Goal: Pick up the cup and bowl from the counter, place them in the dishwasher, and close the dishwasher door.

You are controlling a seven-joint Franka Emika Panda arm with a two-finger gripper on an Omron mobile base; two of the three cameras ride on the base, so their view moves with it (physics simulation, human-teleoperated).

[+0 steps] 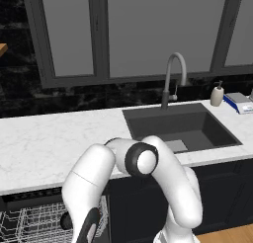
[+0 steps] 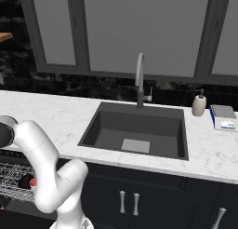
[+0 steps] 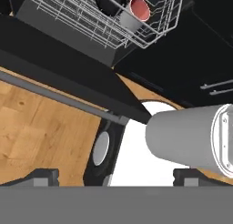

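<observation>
A home kitchen, rendered rather than filmed. A long white marble counter [image 1: 44,138] carries a dark inset sink [image 2: 135,130] with a curved metal tap [image 1: 173,76] and a cream soap bottle [image 2: 199,104] beside it, under a row of grey-framed windows [image 2: 139,32]. Below the counter are dark cabinet doors [image 2: 153,195] with metal handles and an open dishwasher [image 3: 68,59] with a white wire rack [image 1: 29,224], over a wooden floor [image 3: 41,132].

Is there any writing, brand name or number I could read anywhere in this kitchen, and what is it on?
None can be read.
The dishwasher door: no legible markings on the part that shows.
The soap dispenser: plain, no label.
The white and blue box at the counter's right end: a bluish patch on its front, too small and blurred to read.
The cup in the dishwasher rack: no print.
</observation>
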